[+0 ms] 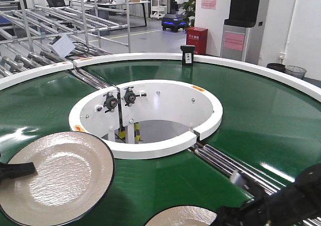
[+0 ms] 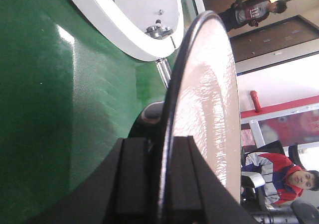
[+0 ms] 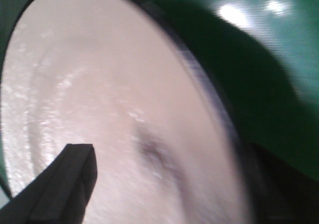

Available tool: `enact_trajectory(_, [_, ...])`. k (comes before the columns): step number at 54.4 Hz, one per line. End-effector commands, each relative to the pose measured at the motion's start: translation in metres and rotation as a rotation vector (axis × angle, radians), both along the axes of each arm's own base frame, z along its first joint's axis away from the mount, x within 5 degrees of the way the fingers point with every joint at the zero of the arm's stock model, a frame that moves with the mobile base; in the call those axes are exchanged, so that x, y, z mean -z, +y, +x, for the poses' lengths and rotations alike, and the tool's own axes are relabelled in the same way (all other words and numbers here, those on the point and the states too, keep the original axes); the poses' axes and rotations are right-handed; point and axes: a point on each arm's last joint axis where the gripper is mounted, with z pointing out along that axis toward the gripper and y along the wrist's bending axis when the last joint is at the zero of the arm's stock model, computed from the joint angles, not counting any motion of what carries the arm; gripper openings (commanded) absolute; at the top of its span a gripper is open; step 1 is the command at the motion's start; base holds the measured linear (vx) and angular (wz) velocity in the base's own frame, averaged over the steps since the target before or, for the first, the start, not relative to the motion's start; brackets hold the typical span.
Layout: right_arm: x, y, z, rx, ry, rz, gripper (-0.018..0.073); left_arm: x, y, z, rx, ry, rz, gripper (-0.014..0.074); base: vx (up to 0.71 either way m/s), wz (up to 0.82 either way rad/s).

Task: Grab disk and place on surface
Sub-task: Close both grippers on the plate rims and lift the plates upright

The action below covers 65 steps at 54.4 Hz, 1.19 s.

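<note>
A cream disk with a dark rim (image 1: 60, 178) is at the front left over the green belt (image 1: 251, 110). My left gripper (image 1: 20, 170) is shut on its near rim. The left wrist view shows this disk (image 2: 209, 99) edge-on between the two black fingers of that gripper (image 2: 160, 140). A second cream disk (image 1: 180, 216) lies at the bottom edge. My right gripper (image 1: 225, 218) is at its right rim, open. In the right wrist view one finger (image 3: 70, 179) hovers over that disk (image 3: 124, 94), and the other shows as a dark shape beyond the rim. The surface is in view.
A white ring wall (image 1: 150, 145) surrounds the belt's central hole. Steel rollers (image 1: 235, 168) cross the belt at the right. A small black box (image 1: 187, 54) stands on the far white rim. Racks of rollers (image 1: 50, 20) fill the back left.
</note>
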Motion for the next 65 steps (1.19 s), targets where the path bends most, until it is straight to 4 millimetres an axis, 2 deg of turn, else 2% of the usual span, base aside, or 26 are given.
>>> enact_trajectory(1, [-0.020,0.017,0.004,-0.022,-0.075,0.081,0.0524,-0.039,-0.007,-0.003,0.029,-0.147,-0.131,-0.0007,0.00,0.00])
enact_trajectory(4, [-0.018,0.023,0.004,-0.028,-0.073,0.092,0.0451,-0.039,-0.007,-0.003,0.029,-0.147,-0.131,-0.0007,0.00,0.00])
enact_trajectory(6, [-0.018,0.024,0.004,-0.026,-0.074,0.096,0.0371,-0.039,-0.007,-0.003,0.029,-0.147,-0.131,-0.0007,0.00,0.00])
enact_trajectory(8, [-0.018,0.024,0.004,-0.022,-0.075,0.102,0.0269,-0.039,-0.007,-0.003,0.029,-0.147,-0.131,-0.0007,0.00,0.00])
enact_trajectory(12, [-0.023,0.023,0.005,-0.011,-0.087,0.125,0.0010,-0.039,-0.007,-0.003,0.028,-0.146,-0.131,-0.0007,0.00,0.00])
enact_trajectory(13, [-0.025,0.022,0.005,-0.006,-0.091,0.130,-0.0015,-0.039,-0.007,-0.003,0.028,-0.146,-0.131,-0.0007,0.00,0.00])
enact_trajectory(21, [-0.051,0.013,0.005,0.055,-0.152,0.179,-0.0012,-0.039,-0.007,-0.003,0.028,-0.146,-0.130,-0.0007,0.00,0.00])
enact_trajectory(32, [-0.115,-0.013,-0.004,0.196,-0.307,0.277,-0.0009,-0.039,-0.007,-0.003,0.027,-0.130,-0.145,-0.0006,0.00,0.00])
enact_trajectory(42, [-0.174,-0.046,-0.028,0.318,-0.472,0.323,-0.0009,-0.047,-0.013,-0.011,0.062,-0.121,-0.115,-0.0003,0.00,0.00])
enact_trajectory(46, [-0.190,-0.055,-0.039,0.357,-0.521,0.329,-0.0009,-0.056,-0.019,-0.015,0.083,-0.127,-0.100,-0.0004,0.00,0.00])
enact_trajectory(56, [-0.218,-0.069,-0.063,0.389,-0.610,0.330,-0.0009,-0.078,-0.036,-0.026,0.118,-0.156,-0.106,-0.0001,0.00,0.00])
enact_trajectory(60, [-0.223,-0.069,-0.067,0.387,-0.625,0.330,-0.0009,-0.086,-0.040,-0.030,0.124,-0.178,-0.096,-0.0001,0.00,0.00])
enact_trajectory(61, [-0.224,-0.068,-0.069,0.387,-0.628,0.333,-0.0009,-0.093,-0.043,-0.035,0.130,-0.189,-0.102,-0.0001,0.00,0.00])
enact_trajectory(65, [-0.224,-0.068,-0.069,0.388,-0.629,0.332,-0.0009,-0.097,-0.044,-0.037,0.130,-0.189,-0.106,-0.0001,0.00,0.00])
